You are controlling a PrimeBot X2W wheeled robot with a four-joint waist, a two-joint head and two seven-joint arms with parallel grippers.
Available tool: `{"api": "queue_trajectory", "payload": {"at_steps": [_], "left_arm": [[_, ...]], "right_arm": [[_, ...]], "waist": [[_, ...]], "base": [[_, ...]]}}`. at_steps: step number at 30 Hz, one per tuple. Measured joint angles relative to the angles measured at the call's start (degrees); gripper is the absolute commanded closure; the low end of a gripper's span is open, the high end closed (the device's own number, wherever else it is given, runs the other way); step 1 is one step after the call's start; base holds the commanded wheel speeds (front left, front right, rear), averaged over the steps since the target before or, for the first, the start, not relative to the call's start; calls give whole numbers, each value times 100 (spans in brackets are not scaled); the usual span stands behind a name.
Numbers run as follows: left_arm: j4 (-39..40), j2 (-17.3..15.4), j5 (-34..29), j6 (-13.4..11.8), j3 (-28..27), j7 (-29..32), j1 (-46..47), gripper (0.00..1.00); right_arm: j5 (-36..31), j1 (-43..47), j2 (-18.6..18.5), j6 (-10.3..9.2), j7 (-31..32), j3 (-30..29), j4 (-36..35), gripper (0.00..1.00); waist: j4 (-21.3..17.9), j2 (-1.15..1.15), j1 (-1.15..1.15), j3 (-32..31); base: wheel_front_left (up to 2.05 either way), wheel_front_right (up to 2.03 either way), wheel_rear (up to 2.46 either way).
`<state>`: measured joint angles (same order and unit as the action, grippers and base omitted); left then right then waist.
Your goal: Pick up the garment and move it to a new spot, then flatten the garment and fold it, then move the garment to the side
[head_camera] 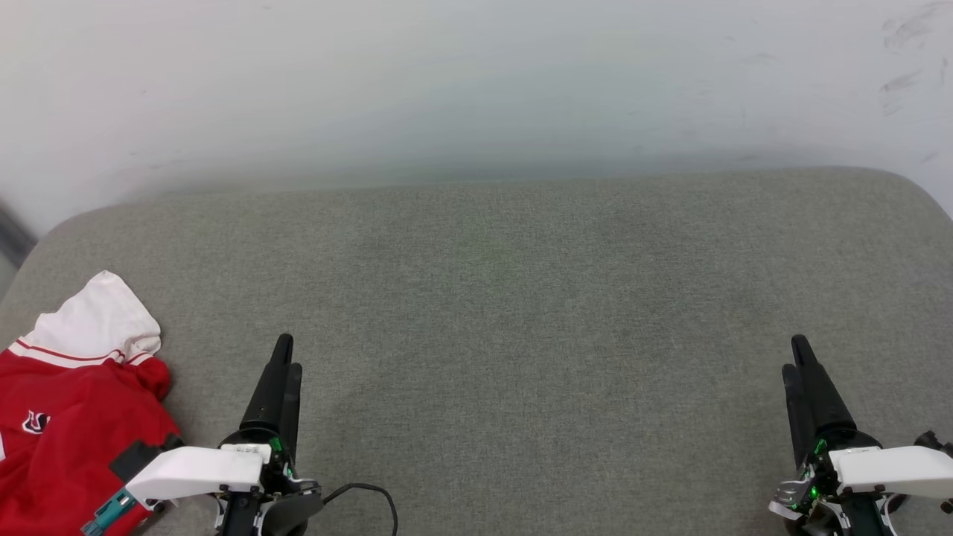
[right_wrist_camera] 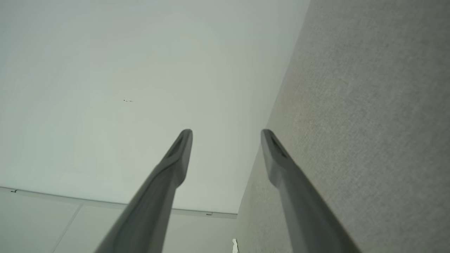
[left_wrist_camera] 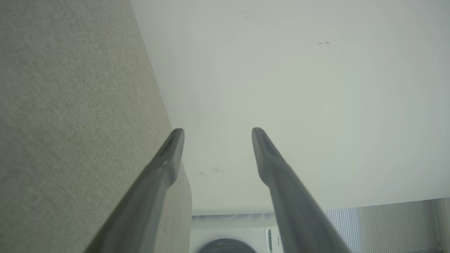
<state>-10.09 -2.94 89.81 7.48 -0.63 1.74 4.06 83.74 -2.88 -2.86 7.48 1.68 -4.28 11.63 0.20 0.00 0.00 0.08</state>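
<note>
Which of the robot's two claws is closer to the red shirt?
The left gripper: it sits close beside the garment, while the right gripper is far across the grey surface.

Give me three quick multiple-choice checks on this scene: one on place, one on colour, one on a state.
1. Where is the garment in the head view?
A lower left, left of the left pincer
B dead centre
C far right
2. What colour is its sleeve?
A black
B white
C blue
3. How is the right pincer?
A open, empty
B shut on the garment
C shut, empty
Answers:
1 A: it lies bunched at the lower left edge.
2 B: the sleeve is white, with red-striped trim.
3 A: its fingers stand apart with nothing between.
</note>
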Motion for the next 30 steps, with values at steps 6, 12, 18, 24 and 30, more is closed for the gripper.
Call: {"api": "queue_trajectory", "payload": {"at_steps": [6, 12, 18, 24, 30], "left_arm": [[232, -4, -691, 0, 57, -147, -19, 0], [469, -1, -1612, 0, 108, -288, -30, 0], [625, 0, -2482, 0, 127, -407, -46, 0], [724, -49, -3277, 0, 207, -530, -97, 0], [825, -93, -4007, 0, 237, -647, -136, 0]], "right_arm": [[-799, 59, 0, 0, -145, 34, -201, 0], [-1696, 69, -1, 0, -275, 102, -428, 0], [-2611, 65, -10, 0, -377, 169, -632, 0], [-3518, 63, -49, 0, -387, 275, -832, 0], [-4207, 66, -69, 0, -363, 335, -979, 0]], "waist": [[12, 0, 0, -12], [18, 0, 0, -15], [19, 0, 0, -18], [30, 0, 0, -22], [44, 0, 1, -31]], "base": [[0, 0, 0], [0, 0, 0], [0, 0, 0], [0, 0, 0], [0, 0, 0]]}}
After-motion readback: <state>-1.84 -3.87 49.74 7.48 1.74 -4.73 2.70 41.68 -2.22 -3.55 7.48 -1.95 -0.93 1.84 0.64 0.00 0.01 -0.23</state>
